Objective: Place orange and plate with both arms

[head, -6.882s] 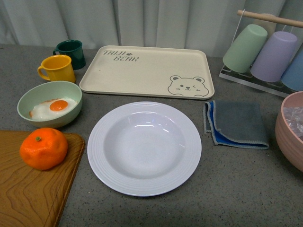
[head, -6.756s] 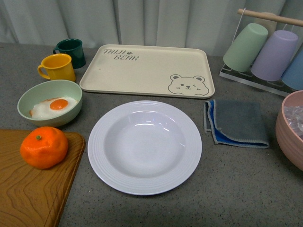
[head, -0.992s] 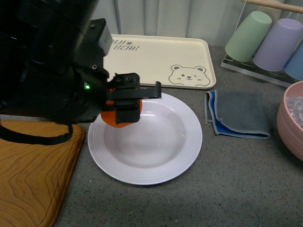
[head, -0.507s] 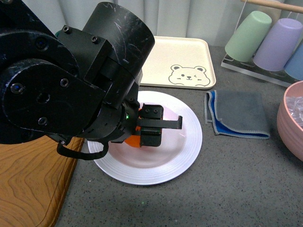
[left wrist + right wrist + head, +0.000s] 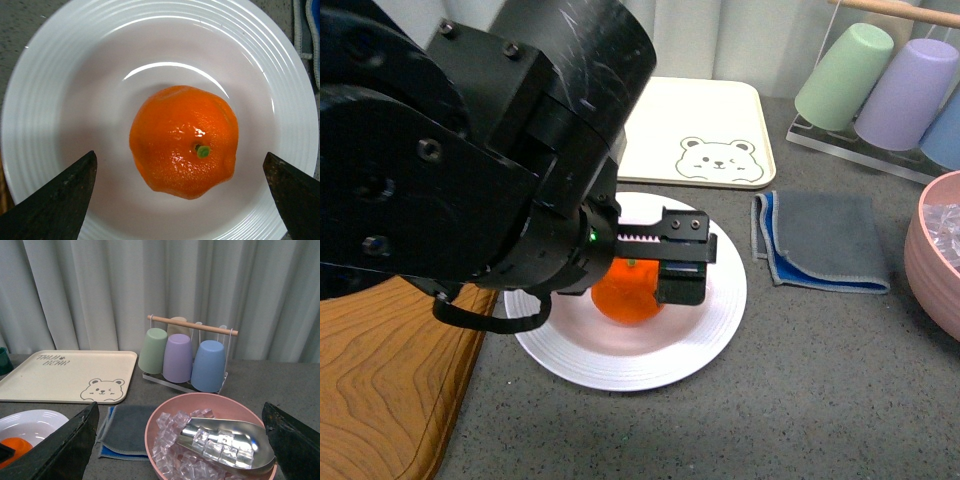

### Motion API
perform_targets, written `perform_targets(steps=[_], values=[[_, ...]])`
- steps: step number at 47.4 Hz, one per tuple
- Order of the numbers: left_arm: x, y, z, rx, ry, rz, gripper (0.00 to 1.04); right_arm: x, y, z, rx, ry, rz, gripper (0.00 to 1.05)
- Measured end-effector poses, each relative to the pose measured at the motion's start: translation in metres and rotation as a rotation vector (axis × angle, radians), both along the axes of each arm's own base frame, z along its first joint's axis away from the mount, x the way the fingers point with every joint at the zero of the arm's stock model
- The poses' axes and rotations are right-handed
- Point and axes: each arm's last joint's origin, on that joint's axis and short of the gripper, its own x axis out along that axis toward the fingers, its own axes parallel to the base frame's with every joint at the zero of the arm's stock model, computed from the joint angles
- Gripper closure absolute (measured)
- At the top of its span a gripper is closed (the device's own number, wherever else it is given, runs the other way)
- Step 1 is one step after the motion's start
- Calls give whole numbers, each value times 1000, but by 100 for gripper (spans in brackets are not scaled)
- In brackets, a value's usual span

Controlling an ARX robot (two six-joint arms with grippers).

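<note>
**Left end effector.** The left end effector [image 5: 182, 197] hangs directly over the plate [image 5: 620, 372]. Its fingers [image 5: 60, 200] are spread wide, one on each side of the orange [image 5: 184, 134]. Neither finger touches the fruit, and clear white plate shows between each fingertip and the peel. In the front view, the bulky black left arm [image 5: 470, 150] covers the far left part of the plate.

**Orange.** The orange rests in the sunken centre of the plate, free of any grip. Its green stem dot faces up.

**Plate.** The plate sits flat on the grey surface [image 5: 820, 400].

**Right end effector.** The right end effector [image 5: 182, 440] appears only in its own wrist view, well to the right of the plate. Its two dark fingers [image 5: 55, 450] are spread apart, and nothing is pinched between them.

**Other items, located from the plate:**
- The cream bear tray [image 5: 700, 130] lies just behind the plate, and the plate's far rim is close to its front edge.
- A folded grey and blue cloth [image 5: 820, 240] lies just to the right of the plate, apart from its rim.
- A pink bowl [image 5: 940, 260] stands beyond the cloth. It holds ice cubes and a metal scoop [image 5: 220, 437].
- A rack of upturned green, purple and blue cups [image 5: 180, 357] stands behind the cloth.
- A wooden board [image 5: 380, 390] lies to the left of the plate.
</note>
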Motion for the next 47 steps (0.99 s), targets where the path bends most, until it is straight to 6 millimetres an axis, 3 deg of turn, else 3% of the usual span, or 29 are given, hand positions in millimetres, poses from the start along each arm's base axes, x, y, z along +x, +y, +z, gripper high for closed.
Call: perform_targets(steps=[11,14,17,20,24,30,36,47], values=[[-3,23,25,-5,-98,92,7,0,0,0,0,0,0,9],[-5,29,13,74,-344,150,18,0,0,0,0,0,0,9],[-23,50,3,97,-539,169,30,0,0,0,0,0,3,9],[-40,76,18,49,-741,208,45,0,0,0,0,1,-3,9],[-52,93,41,6,-870,233,57,0,0,0,0,0,-3,9],[-71,113,48,19,-888,229,75,0,0,0,0,0,0,9],[-95,137,48,40,-860,224,101,0,0,0,0,1,0,9],[-125,160,57,47,-863,224,101,0,0,0,0,0,0,9]])
